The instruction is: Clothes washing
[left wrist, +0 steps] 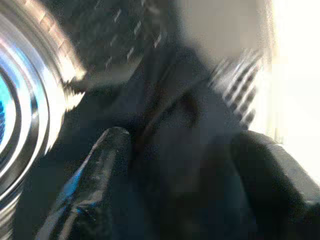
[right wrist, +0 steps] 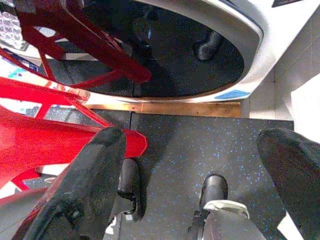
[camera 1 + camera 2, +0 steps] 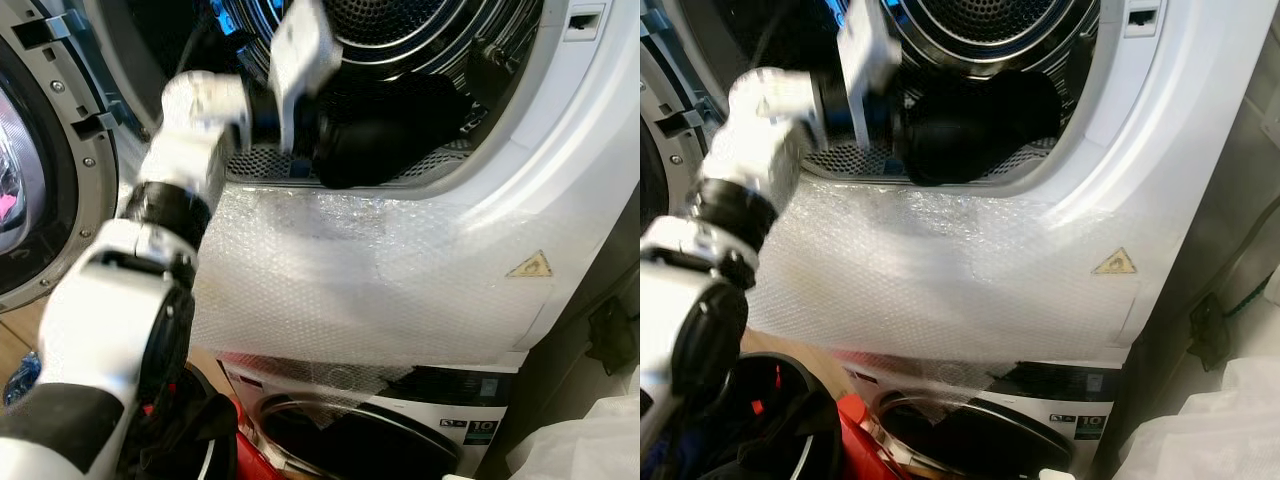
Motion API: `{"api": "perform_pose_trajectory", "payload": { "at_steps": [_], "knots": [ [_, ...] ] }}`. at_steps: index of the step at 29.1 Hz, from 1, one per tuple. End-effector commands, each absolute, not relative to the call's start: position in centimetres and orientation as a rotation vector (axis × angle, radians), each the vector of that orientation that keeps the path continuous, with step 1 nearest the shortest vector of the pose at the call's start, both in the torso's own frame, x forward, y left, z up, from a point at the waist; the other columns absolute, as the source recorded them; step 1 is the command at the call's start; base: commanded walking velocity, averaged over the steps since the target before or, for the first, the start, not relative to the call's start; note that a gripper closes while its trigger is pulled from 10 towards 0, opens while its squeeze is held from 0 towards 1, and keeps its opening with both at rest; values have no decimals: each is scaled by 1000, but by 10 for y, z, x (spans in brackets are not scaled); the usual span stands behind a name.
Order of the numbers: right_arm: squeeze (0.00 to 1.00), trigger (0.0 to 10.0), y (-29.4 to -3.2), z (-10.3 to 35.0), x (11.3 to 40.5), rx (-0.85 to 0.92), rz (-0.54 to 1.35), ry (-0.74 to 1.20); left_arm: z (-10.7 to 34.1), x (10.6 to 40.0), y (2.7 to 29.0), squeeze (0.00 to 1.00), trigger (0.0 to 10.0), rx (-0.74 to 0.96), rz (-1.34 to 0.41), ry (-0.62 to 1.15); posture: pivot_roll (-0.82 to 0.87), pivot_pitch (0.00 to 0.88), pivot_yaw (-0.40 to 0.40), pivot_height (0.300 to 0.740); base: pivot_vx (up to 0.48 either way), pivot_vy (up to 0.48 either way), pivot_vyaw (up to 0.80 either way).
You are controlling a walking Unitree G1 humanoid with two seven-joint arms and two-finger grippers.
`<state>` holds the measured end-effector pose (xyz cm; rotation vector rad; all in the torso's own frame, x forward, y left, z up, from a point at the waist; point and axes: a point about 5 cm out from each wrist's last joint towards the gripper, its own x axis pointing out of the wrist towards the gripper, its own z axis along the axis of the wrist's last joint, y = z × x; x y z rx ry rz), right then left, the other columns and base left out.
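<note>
**Dark garment at the drum mouth, now inside**

Farthest left of the gripper, the door stood swung wide, well clear of the arm. The left gripper reached into the upper machine's opening, its wrist at the lip. In the left wrist view its two fingers stood well apart with dark cloth bunched between and ahead of them (the picture was blurred, so I could not tell whether the pads pressed the cloth or merely lay against it). Just right of the gripper, the cloth sat heaped on the perforated sill at the mouth of the drum, all of it inside rather than over the edge. Below the gripper, bubble wrap covered the machine's front.

The risk, as I judged it, was the heap sliding back out: a loose hold on slack fabric so near the lip could let it spill down the wrap. A fold might also snag on the sill and drag out with the fingers.

The right gripper hung idle and wide open above the floor, beside a red basket.
</note>
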<state>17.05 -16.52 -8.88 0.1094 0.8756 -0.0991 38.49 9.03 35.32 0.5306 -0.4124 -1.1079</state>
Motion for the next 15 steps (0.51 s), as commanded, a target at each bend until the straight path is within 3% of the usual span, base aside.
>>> {"api": "perform_pose_trajectory", "payload": {
  "at_steps": [1,5,11,15],
  "knots": [
    [0,10000,-159,-90,171,119,-85,891,364,384,98,1000,10000,606,-994,-436,80,0,119,740,0,0,0],
    [0,10000,-155,-89,174,118,-70,890,342,381,95,1000,10000,568,-937,-427,96,0,109,740,0,0,0],
    [0,10000,-154,-87,178,119,-61,882,347,372,80,1000,10000,435,-878,-484,112,0,102,740,0,0,0],
    [0,10000,-155,-86,179,118,-62,879,351,358,57,1000,10000,232,-828,-556,111,0,107,740,0,0,0]
  ]
}}
